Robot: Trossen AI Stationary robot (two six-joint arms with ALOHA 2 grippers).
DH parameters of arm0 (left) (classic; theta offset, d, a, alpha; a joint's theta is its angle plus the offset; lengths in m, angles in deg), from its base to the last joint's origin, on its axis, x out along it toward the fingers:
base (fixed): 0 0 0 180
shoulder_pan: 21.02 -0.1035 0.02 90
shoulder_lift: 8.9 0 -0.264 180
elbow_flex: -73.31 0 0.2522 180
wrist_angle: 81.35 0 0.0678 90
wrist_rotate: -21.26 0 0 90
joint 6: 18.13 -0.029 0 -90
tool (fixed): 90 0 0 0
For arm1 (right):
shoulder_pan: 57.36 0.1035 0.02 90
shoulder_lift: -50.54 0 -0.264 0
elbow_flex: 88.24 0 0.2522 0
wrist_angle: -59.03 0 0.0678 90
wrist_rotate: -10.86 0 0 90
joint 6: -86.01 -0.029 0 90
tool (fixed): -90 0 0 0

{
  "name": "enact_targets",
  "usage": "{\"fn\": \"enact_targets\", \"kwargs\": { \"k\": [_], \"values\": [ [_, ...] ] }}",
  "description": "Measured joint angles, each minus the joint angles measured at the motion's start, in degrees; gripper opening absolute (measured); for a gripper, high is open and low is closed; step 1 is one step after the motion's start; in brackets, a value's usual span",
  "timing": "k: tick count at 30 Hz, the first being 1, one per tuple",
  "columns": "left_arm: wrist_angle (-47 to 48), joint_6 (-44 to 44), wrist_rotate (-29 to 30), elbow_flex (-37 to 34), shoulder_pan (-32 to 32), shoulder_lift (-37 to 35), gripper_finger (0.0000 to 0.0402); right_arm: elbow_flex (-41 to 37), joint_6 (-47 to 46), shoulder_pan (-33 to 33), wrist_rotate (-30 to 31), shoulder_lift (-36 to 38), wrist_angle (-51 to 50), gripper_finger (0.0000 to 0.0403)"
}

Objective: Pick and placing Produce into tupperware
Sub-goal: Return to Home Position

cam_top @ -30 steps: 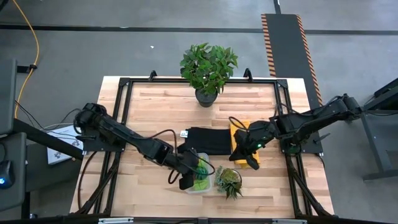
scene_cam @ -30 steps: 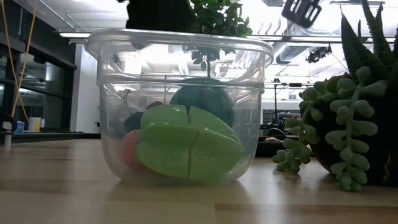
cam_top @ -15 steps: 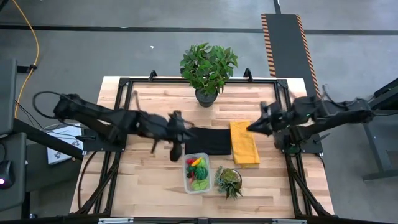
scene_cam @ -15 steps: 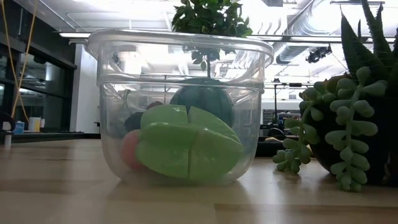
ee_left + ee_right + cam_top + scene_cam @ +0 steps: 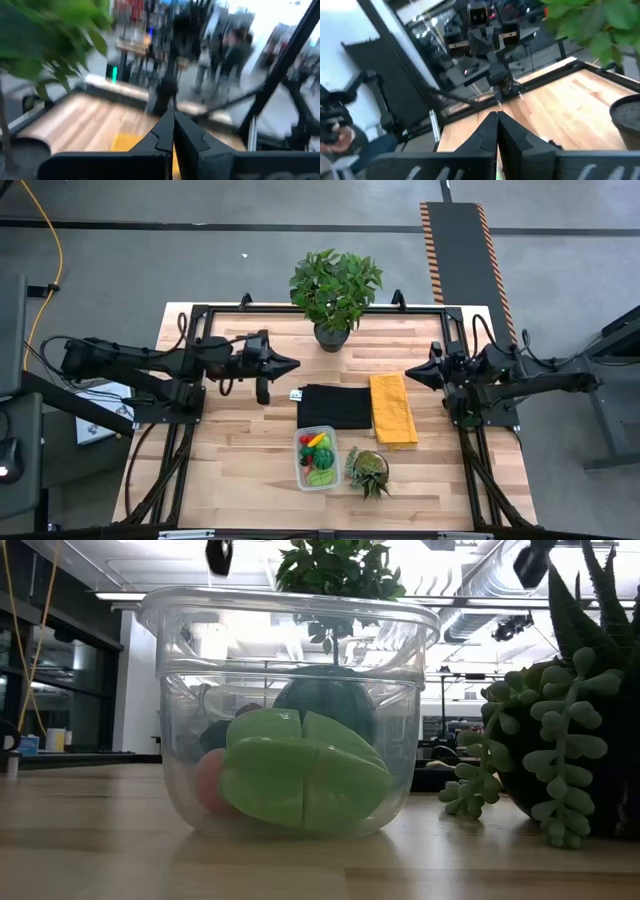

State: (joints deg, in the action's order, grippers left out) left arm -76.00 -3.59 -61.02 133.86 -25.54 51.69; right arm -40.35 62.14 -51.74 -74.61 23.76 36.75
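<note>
The clear tupperware (image 5: 317, 459) stands on the table near its near edge and fills the low view (image 5: 290, 710). Inside it lie the produce pieces: green pieces (image 5: 300, 780), a dark green round one (image 5: 325, 705), red and orange bits (image 5: 312, 442). My left gripper (image 5: 294, 364) is shut and raised over the table's left far part, pointing right. My right gripper (image 5: 410, 374) is shut and raised over the right side, pointing left. Both fingers meet in the wrist views (image 5: 173, 117) (image 5: 496, 116).
A black cloth (image 5: 335, 406) and a yellow cloth (image 5: 393, 409) lie flat at mid-table. A spiky succulent (image 5: 368, 470) stands right of the container, close to it. A large potted plant (image 5: 334, 288) sits at the far edge. Bare wood lies left of the container.
My left gripper rose from the tupperware and swung back toward the table's far left, turning level. My right gripper rose from above the yellow cloth's near end and drew back toward the right edge. The container and its contents stayed put.
</note>
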Motion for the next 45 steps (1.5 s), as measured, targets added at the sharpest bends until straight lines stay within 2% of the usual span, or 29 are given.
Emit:
{"fn": "enact_targets", "kwargs": {
  "k": [5,12,16,22,30,36,45],
  "values": [
    [-11.5,0.8,-2.8,-13.7,-3.9,-5.2,0.0000,-8.7,-0.3,-3.0,1.4,4.1,6.0,0.0000],
    [-23.3,3.4,-3.2,-28.3,-4.1,-7.8,0.0000,-18.6,-1.8,-6.8,0.9,7.4,8.6,0.0000],
    [-30.5,5.4,-2.7,-34.5,-4.1,-7.9,0.0000,-25.9,-1.9,-8.4,-0.7,7.6,21.2,0.0000],
    [-32.7,3.8,-2.0,-36.9,-4.1,-7.9,0.0000,-33.5,-4.2,-10.6,-1.6,7.7,33.5,0.0000],
    [-35.1,2.2,-1.0,-40.1,-4.1,-7.9,0.0000,-33.5,-0.4,-12.2,-2.8,7.8,32.7,0.0000],
    [-42.5,2.6,-0.3,-46.4,-4.1,-7.9,0.0000,-33.5,-0.7,-14.0,-4.5,7.8,30.6,0.0000],
    [-39.5,-1.0,-0.9,-46.3,-4.1,-8.3,0.0000,-33.5,0.2,-15.9,-5.1,7.7,29.0,0.0000]
  ]
}}
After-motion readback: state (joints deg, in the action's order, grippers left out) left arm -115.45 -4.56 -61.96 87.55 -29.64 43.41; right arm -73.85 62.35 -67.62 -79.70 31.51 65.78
